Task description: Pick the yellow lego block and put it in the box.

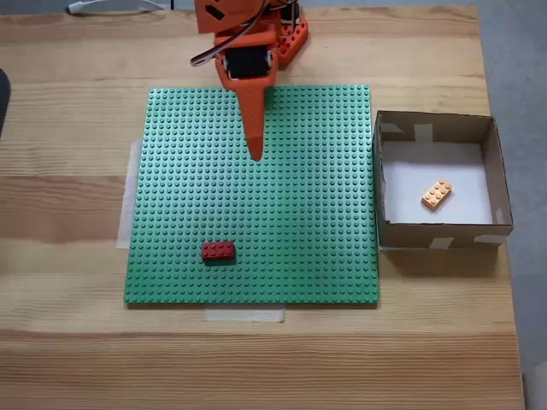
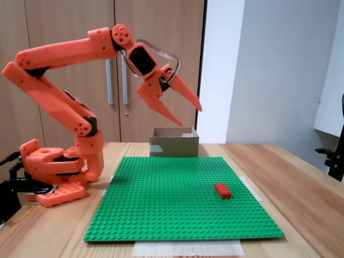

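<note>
Tool (image 2: 185,111) hangs open and empty above the baseplate (image 1: 256,213); yellow lego block (image 1: 437,195) lies diagonally inside the box (image 1: 436,232) at the desk's right edge.

— Where have you set this up?
— Looks like your office: wooden cupboard doors (image 2: 115,70) with metal handles, plain white wall (image 2: 269,70), an office chair's arm (image 2: 332,156) beside your wooden counter (image 2: 301,183).

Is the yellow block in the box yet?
In. The yellow lego block lies flat on the box floor; the gripper is open above.
</note>
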Available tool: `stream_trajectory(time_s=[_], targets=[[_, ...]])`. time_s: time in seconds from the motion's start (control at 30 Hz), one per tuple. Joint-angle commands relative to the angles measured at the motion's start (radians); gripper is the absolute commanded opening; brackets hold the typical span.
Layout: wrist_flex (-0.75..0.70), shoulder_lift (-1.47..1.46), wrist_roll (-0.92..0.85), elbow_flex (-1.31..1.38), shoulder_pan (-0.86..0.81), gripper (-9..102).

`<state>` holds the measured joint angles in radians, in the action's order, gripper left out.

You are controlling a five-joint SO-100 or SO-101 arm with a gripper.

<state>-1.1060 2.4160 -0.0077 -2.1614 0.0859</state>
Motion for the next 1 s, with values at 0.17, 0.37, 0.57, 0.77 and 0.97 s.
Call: stream_trajectory(time_s=[0.17,0.37,0.57,0.77,0.97], targets=[[0.031,0.224,0.018,-0.183,-0.038,21],[0.071,0.247,0.037,-0.242,-0.031,20],[0.103,0.261,0.058,-0.288,-0.04,19],[0.104,0.316,0.048,-0.364,-0.044,16],[0.209,0.318,0.054,-0.466,-0.081,12]])
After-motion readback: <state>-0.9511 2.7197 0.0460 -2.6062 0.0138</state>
